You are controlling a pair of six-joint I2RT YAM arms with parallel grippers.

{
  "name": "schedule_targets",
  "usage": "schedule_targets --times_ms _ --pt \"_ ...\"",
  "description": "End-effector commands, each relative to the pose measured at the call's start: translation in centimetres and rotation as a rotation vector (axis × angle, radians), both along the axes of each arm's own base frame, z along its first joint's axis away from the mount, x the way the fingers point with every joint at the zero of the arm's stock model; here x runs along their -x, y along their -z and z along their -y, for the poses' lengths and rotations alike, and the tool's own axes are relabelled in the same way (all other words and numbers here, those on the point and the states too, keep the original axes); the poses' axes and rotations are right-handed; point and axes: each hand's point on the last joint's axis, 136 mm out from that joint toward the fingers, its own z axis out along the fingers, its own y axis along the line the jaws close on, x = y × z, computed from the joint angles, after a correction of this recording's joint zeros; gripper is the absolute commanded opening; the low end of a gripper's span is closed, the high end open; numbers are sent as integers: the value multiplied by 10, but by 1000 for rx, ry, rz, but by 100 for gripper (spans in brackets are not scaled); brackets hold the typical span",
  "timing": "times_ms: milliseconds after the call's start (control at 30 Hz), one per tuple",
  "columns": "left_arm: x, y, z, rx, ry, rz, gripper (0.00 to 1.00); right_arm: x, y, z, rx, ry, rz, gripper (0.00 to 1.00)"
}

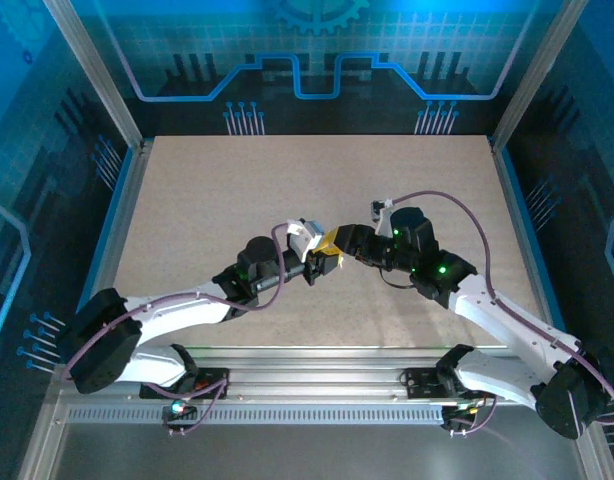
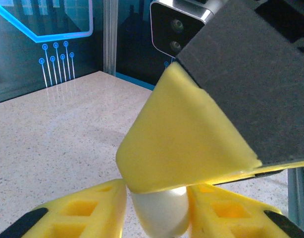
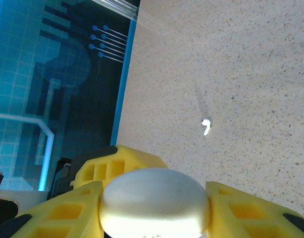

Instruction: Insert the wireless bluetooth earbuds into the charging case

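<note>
Closest to the right wrist lens, the charging case [image 3: 154,201] shows as a smooth white rounded shell wedged between the two yellow fingers of the right gripper [image 3: 154,194], which press against it on both sides, so that gripper is clenched on the case. From the left wrist view the same white shell sits low between the yellow fingers of the left gripper [image 2: 157,198], and both of those fingers appear to touch it too, so the left gripper looks clamped on the case from the opposite side. One broad yellow finger [image 2: 181,139] of the right gripper and its black body cross just above the case in that view, and one cut-out yellow finger [image 3: 117,163] of the left gripper stands just behind the case in the right wrist view. One white earbud [image 3: 206,126], tiny and hooked, lies on the speckled beige table [image 1: 287,180], well apart from the case and outside it. From above, both arms reach inward and their grippers meet near the middle of the table, inside a frame of metal posts with blue patterned walls behind
</note>
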Motion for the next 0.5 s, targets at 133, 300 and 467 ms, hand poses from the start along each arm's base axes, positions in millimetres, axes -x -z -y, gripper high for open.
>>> schedule_targets --times_ms 133,300,467 --pt "-3 -17 4 43 -9 34 31 7 -11 0 -25 -37 56 45" --pt "-2 -23 5 57 -3 37 26 7 -11 0 -18 -43 60 47" --pt "2 -27 4 74 15 25 19 4 -20 4 34 -49 142 60"
